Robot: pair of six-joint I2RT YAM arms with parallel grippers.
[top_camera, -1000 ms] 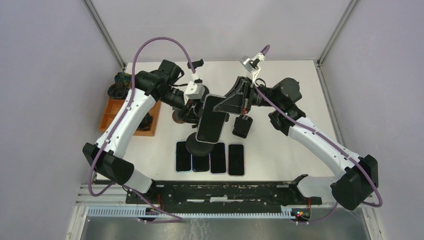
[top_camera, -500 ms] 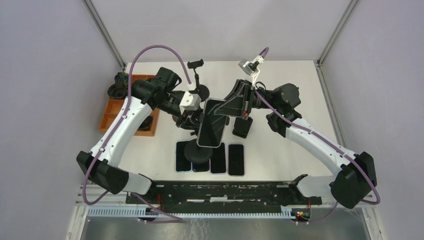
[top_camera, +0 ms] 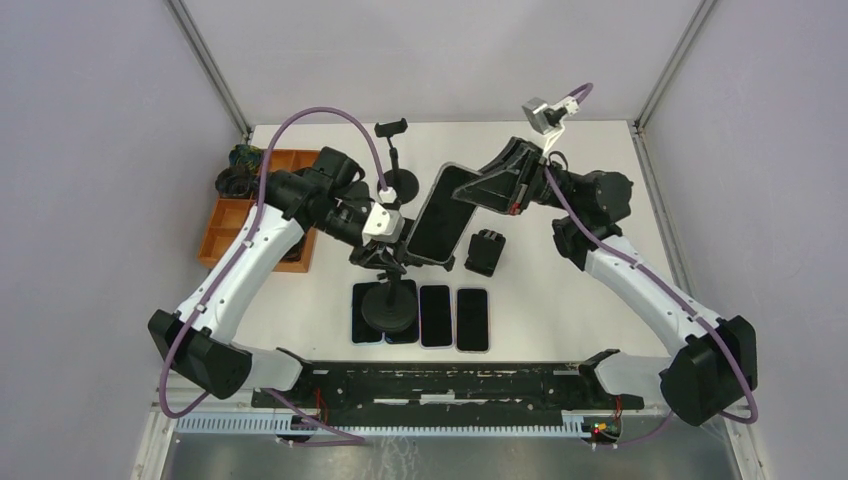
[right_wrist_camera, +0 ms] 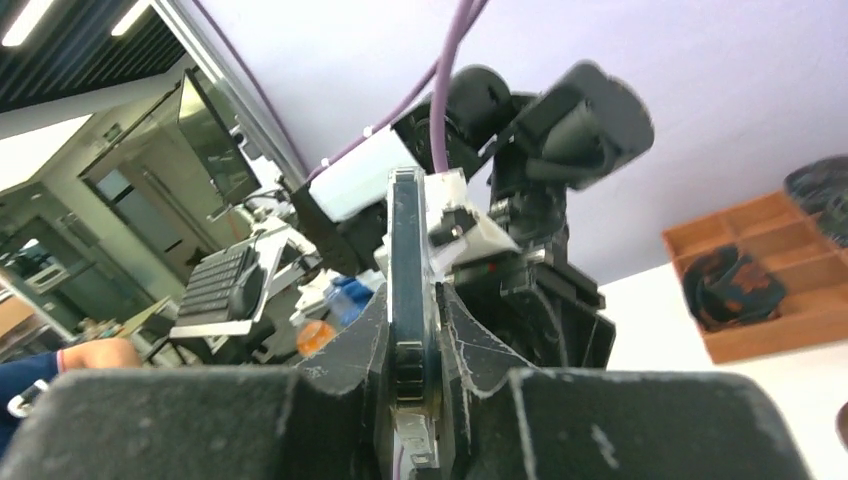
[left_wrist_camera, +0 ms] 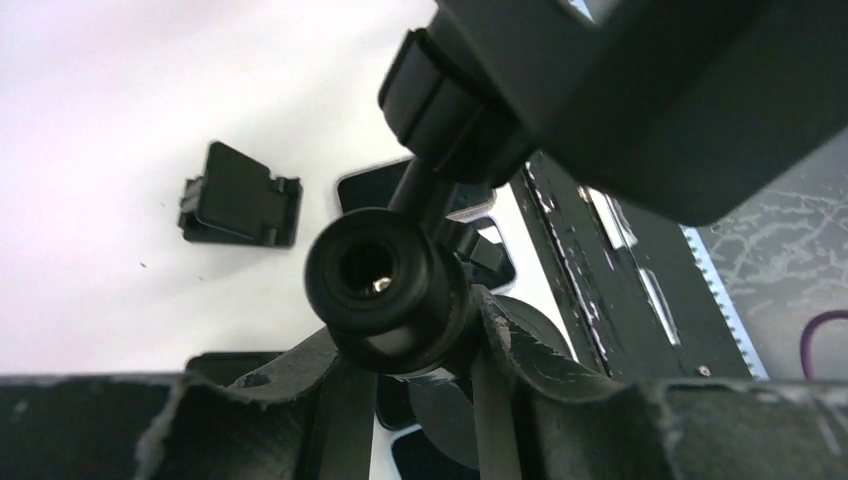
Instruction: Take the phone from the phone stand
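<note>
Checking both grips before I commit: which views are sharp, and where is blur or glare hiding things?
Top external: even light, sharp; phone and phone stand read clearly. Left wrist: stand's ball joint fairly sharp, left fingers blurred, table bleached white. Right wrist: phone edge crisp, right fingers soft, ceiling lights bright upper left.

Black phone [top_camera: 441,214], black phone stand [top_camera: 389,308]; orange tray [top_camera: 222,228]; white table [top_camera: 560,290]; purple cables [top_camera: 330,110]; white arm links [top_camera: 640,290].

White worktop [top_camera: 450,140]. Orange tray [top_camera: 222,230] at far-left edge w/ dark bits in its compartments. Small clamp stand [top_camera: 391,129] upright, far centre. Black folded holder [top_camera: 486,252] mid-right. Row of dark handsets [top_camera: 472,318] flat, side by side, near centre.
</note>
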